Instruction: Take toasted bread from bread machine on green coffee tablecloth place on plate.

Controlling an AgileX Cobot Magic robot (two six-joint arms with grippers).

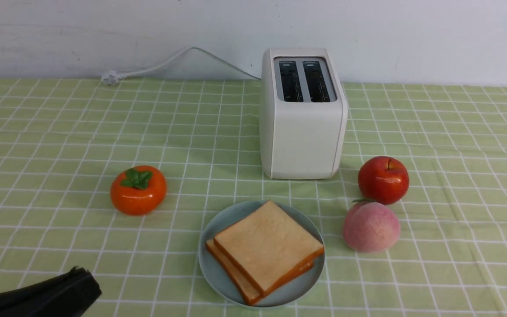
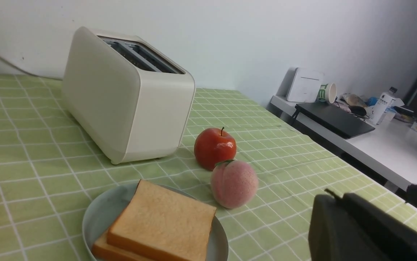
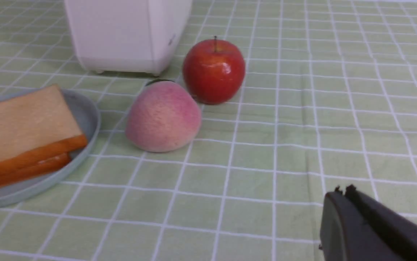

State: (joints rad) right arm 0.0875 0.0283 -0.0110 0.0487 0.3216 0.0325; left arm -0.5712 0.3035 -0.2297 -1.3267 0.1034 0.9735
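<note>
Yellow-green check, the green coffee tablecloth [image 1: 59, 132] covers the desk from the near edge to the wall at the far edge, and lies bare in wide stretches toward the left and right edges. The white bread machine [image 1: 301, 132] stands mid-desk toward the far edge, both top slots showing only dark metal, its white cord [image 1: 169, 61] trailing along the far edge to the left. At the middle of the near edge sits the plate [image 1: 211, 268], holding the toasted bread [image 1: 266, 244]: two slices stacked flat, the upper one shifted slightly so the lower slice's crust shows, and together they fill most of the plate. Only a narrow strip of cloth separates the plate from the bread machine.

Toward the left edge an orange persimmon [image 1: 138, 190] stands well apart from the plate. Toward the right edge a peach [image 1: 371, 226] rests just beside the plate's rim, with a red apple [image 1: 383, 179] close against it on the far side; whether the two touch cannot be told.

The left gripper [image 1: 83, 275] is held well up at the near left corner, fingers pressed together and holding nothing. The right gripper [image 3: 342, 190] hovers over bare cloth on the peach's right-edge side, fingers likewise pressed together.
</note>
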